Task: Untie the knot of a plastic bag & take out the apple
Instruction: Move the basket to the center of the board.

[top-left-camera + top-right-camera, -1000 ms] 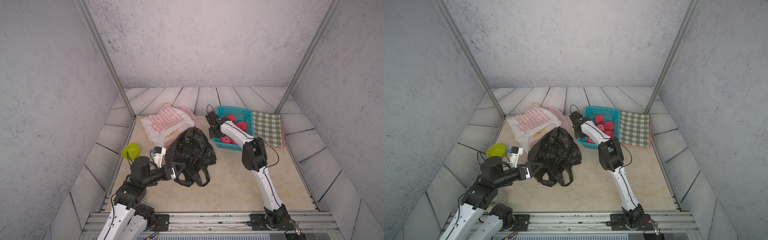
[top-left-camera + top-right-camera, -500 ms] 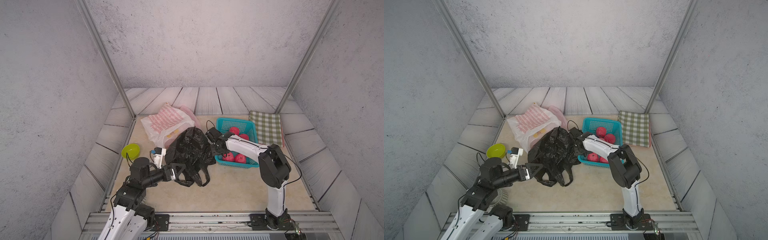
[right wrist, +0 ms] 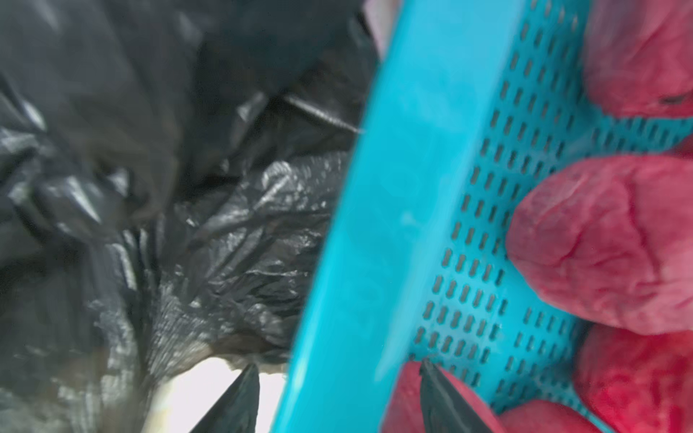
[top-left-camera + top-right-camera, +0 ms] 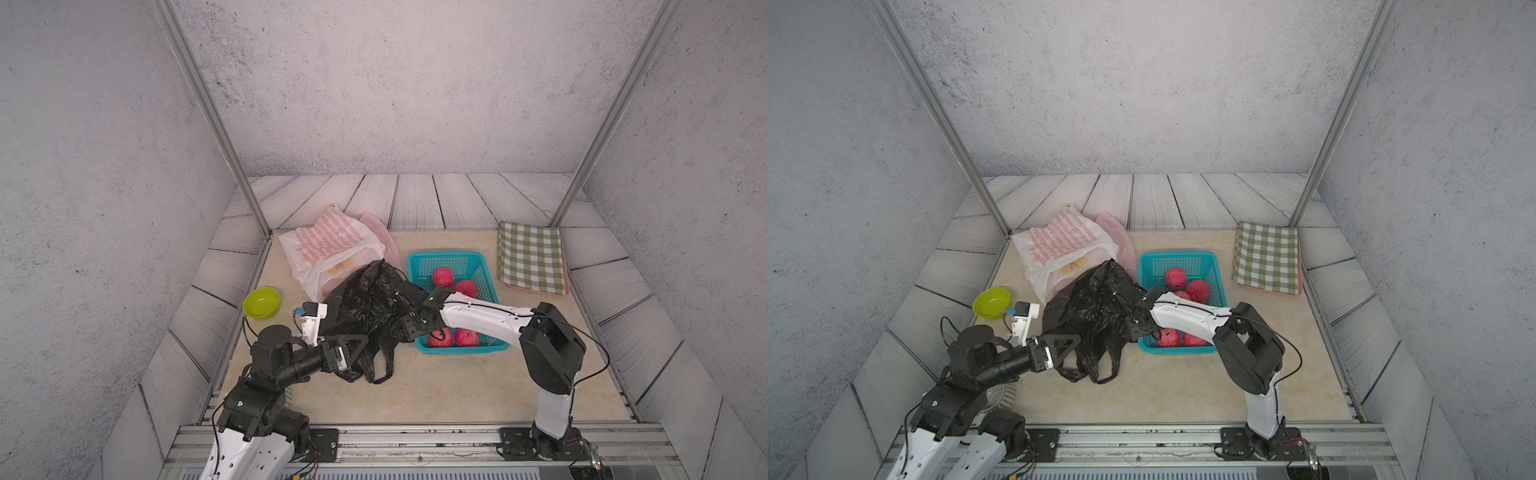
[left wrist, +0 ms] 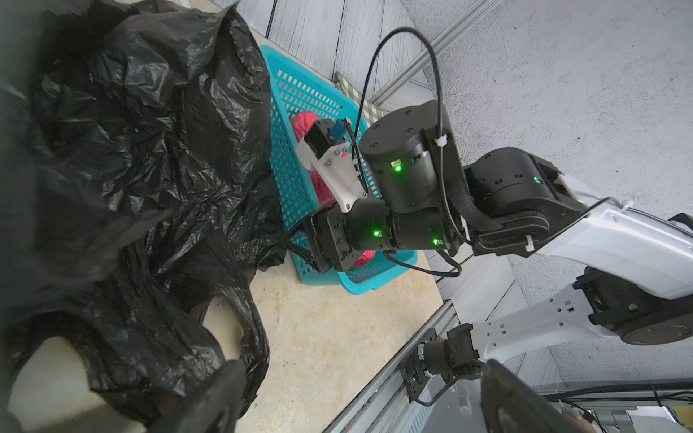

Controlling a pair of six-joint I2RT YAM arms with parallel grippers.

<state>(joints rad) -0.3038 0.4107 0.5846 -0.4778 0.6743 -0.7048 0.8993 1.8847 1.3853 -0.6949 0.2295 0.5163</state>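
Nearest me, my left gripper [image 5: 360,363] sits well above the table [image 4: 436,386] at the near-left side of the single black bag [image 4: 365,303]. Its jaws are spread wide with nothing between them. Both fingers hang in the air above the bag. The bag is a crumpled heap in the middle of the table, and two handle loops [image 4: 353,376] trail flat from it toward me. I cannot tell whether it holds a knot, or what is inside.

Just past that, my right arm bends in from the right. The right gripper [image 3: 337,365] meets the bag's right side at the left wall of the one teal basket [image 4: 449,257]. Its jaws are parted, with one finger outside the wall on the bag side and the other inside the basket. A sliver of gap shows on the outer side, so I read no grip.

The basket touches the bag. The apples [image 4: 443,277] lie in it, red. In a top view I count four, two at the near end and two farther back. A fifth may peek between them, but I cannot be sure.

To the left, one green bowl [image 4: 260,302] stands apart from the bag. Farther back, one white bag [image 4: 328,245] with red print touches the black bag's far side, and one pale pink bag [image 4: 376,226] lies behind it. At the far right lies one folded green-checked cloth [image 4: 530,257].
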